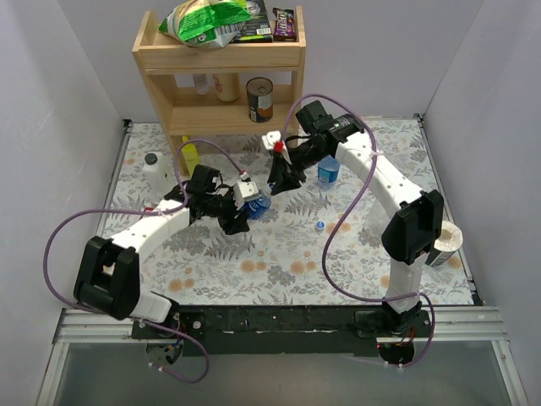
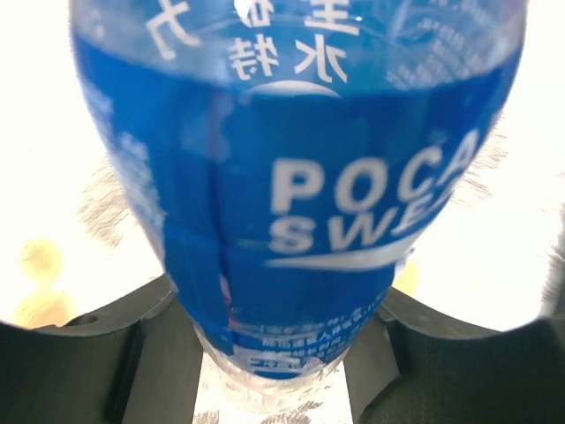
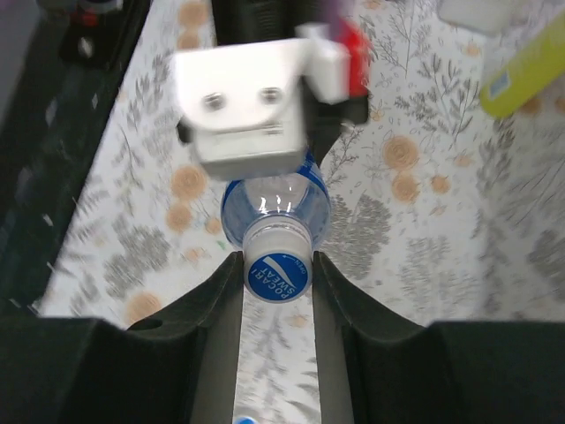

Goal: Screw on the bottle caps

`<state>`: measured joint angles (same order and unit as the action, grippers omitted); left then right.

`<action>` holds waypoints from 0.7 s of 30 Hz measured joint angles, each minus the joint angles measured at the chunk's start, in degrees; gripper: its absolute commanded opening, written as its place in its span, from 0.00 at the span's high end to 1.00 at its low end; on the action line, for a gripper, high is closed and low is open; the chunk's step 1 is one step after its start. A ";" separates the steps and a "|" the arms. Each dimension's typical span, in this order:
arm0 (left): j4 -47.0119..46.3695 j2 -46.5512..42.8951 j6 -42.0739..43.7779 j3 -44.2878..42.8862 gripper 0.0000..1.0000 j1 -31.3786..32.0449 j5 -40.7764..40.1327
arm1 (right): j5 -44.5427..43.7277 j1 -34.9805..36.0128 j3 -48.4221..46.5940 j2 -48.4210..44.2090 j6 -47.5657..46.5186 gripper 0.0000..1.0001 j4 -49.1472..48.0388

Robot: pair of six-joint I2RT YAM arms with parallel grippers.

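The left gripper point(image 2: 278, 353) pinches the blue-labelled bottle point(image 3: 275, 205) around its body and appears to hold it above the surface point(image 3: 424, 265). The bottle's long axis runs almost straight along the line of the right gripper point(image 3: 277, 258). Its neck end is toward that gripper and its base away, so the mouth points back at the right wrist.

The blue cap point(image 3: 277, 276) sits on the neck, squarely between the right gripper's fingers, with its printed top facing the wrist. Those fingers press in on both sides of the cap with no gap to be seen, so the right gripper appears to pinch it. The right arm is the one at the cap; the left only steadies the body.

The coming move looks like a twist about this shared axis, which should go cleanly only if cap and neck are in line. Whether the threads have caught cannot be told.
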<state>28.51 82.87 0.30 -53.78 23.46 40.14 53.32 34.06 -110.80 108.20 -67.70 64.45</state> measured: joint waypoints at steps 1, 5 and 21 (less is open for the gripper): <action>-2.95 -1.64 -2.01 1.81 1.00 0.13 -2.43 | 0.02 -0.39 0.02 0.68 6.99 0.99 -2.99; -17.51 -9.75 -6.99 11.34 1.00 3.78 -20.48 | -0.42 -1.97 0.04 3.54 36.35 0.99 -13.16; -23.52 -17.81 -5.55 15.39 1.00 6.54 -27.02 | 14.73 -13.99 16.22 -2.32 72.63 0.07 -53.90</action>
<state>4.99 65.06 -5.26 -38.39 30.00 13.13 68.05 20.08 -94.59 105.89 4.93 10.55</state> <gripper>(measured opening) 0.508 0.910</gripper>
